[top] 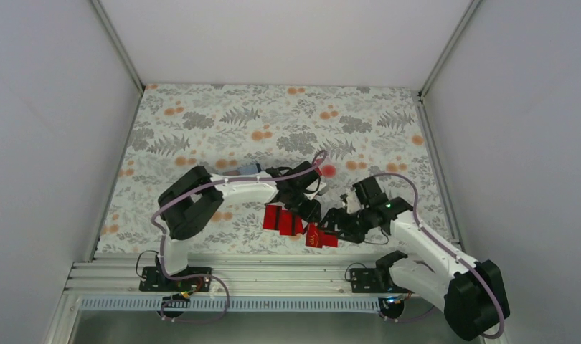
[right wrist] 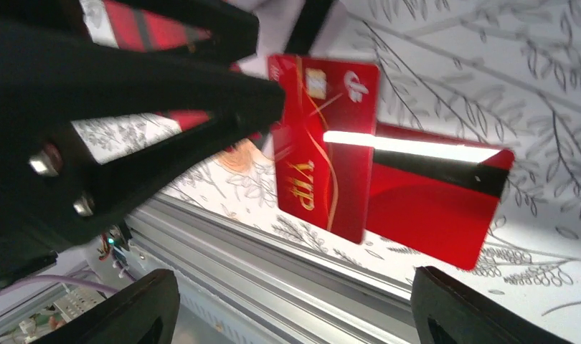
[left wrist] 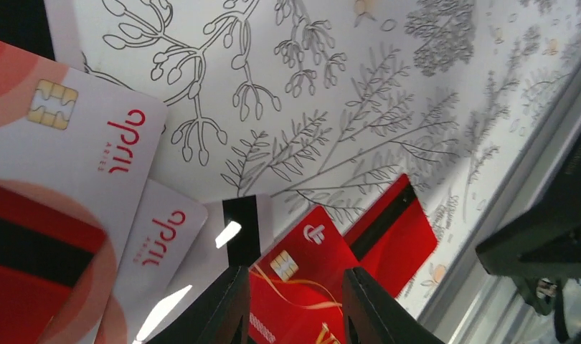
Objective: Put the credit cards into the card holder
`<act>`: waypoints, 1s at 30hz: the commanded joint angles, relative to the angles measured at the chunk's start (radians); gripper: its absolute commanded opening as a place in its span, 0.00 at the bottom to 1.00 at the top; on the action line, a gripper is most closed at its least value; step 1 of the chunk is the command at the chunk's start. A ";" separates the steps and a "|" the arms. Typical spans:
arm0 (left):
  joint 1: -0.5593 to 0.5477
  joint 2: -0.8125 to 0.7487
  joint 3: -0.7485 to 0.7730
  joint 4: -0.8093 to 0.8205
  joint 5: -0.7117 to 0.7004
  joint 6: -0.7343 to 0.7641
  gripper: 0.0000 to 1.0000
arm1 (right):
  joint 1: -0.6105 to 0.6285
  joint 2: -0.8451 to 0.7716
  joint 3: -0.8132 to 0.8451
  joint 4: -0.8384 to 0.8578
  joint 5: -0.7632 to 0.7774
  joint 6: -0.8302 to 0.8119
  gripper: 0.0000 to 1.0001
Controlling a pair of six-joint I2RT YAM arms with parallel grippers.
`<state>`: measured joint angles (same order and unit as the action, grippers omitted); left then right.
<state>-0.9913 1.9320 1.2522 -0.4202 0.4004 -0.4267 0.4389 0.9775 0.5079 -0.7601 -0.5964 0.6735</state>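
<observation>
Several credit cards lie near the table's front edge: white ones point(left wrist: 94, 158) with red lettering, and a red one with a black stripe point(right wrist: 438, 201) flat on the cloth. A red card marked VIP point(right wrist: 331, 143) lies partly over the striped one. My left gripper point(left wrist: 295, 301) is part open above it, the card point(left wrist: 302, 279) seen between both fingers. My right gripper point(right wrist: 295, 315) stands wide open just below and beside that card, with nothing between its fingers. In the top view both grippers, left point(top: 310, 209) and right point(top: 329, 222), meet over the red cards point(top: 282, 218). A bluish-grey patch point(top: 248, 170) beside the left arm may be the card holder.
The aluminium rail point(right wrist: 273, 251) runs along the table's front edge, right under my right gripper. The floral cloth point(top: 273, 122) covers the table. White walls close in the left, right and back.
</observation>
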 commanded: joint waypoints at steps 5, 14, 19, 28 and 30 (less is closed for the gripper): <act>-0.014 0.104 0.056 -0.010 -0.019 0.016 0.34 | -0.005 -0.057 -0.165 0.060 -0.110 0.078 0.84; -0.042 0.107 0.000 -0.008 -0.012 0.011 0.34 | -0.003 -0.065 -0.295 0.254 -0.168 0.173 0.86; -0.075 0.080 -0.075 0.044 0.037 -0.035 0.34 | -0.003 -0.069 -0.340 0.376 -0.180 0.236 0.85; -0.082 0.035 -0.116 0.054 0.045 -0.090 0.33 | 0.004 -0.048 -0.358 0.481 -0.197 0.284 0.78; -0.081 0.032 -0.121 0.056 0.045 -0.103 0.32 | 0.008 -0.042 -0.364 0.503 -0.204 0.296 0.74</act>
<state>-1.0615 1.9591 1.1721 -0.2928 0.4404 -0.4900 0.4416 0.9264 0.1562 -0.4225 -0.8471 0.9661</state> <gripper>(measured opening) 0.326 0.768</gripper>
